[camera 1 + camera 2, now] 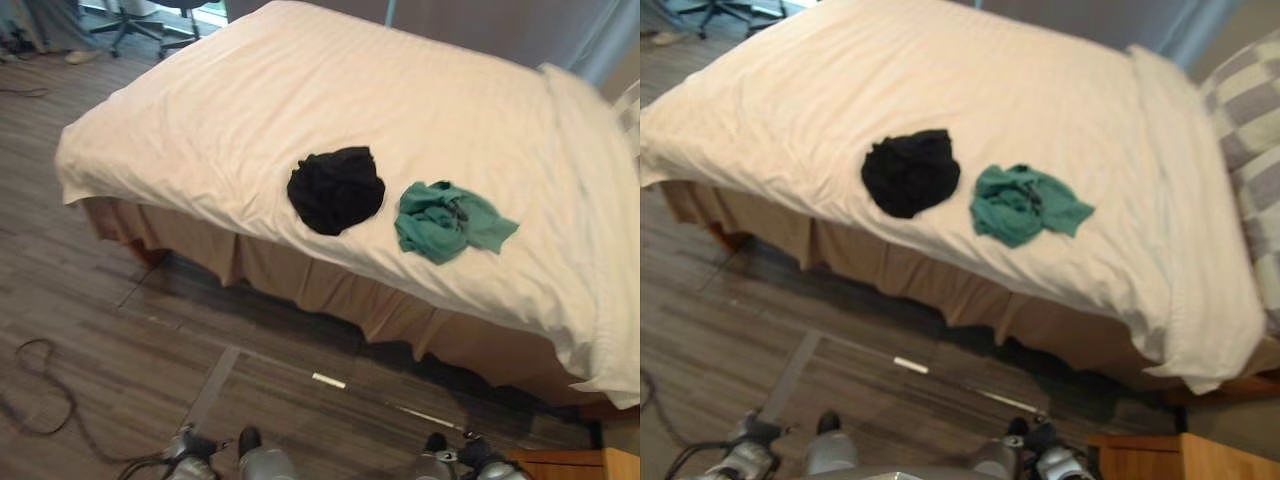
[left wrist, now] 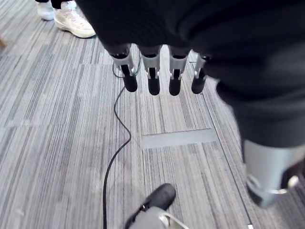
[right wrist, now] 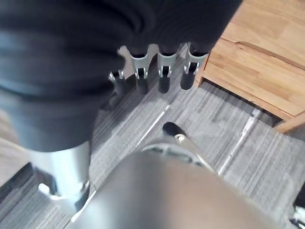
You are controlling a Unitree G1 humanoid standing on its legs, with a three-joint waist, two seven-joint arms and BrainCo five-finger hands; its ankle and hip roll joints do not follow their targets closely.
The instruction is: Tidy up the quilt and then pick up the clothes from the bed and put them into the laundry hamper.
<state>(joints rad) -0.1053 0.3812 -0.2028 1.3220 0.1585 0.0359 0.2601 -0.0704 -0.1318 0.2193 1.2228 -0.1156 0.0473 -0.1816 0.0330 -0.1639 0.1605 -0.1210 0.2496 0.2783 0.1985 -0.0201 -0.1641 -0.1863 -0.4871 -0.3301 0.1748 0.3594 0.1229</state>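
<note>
A white quilt [image 1: 400, 120] lies spread flat over the bed, hanging over its near edge. On it, close to that edge, sit a crumpled black garment [image 1: 336, 188] and, to its right, a crumpled green garment [image 1: 447, 220]. My left hand [image 2: 153, 71] hangs low over the grey floor, well short of the bed, fingers straight and empty. My right hand [image 3: 164, 71] hangs the same way beside a wooden cabinet, holding nothing.
A tan bed skirt [image 1: 300, 275] runs along the bed's near side. A checkered pillow [image 1: 1252, 110] lies at the head end on the right. The wooden cabinet [image 3: 257, 52] stands at my lower right. An office chair [image 1: 130, 20] and a person's white shoes [image 2: 71, 21] are on the floor.
</note>
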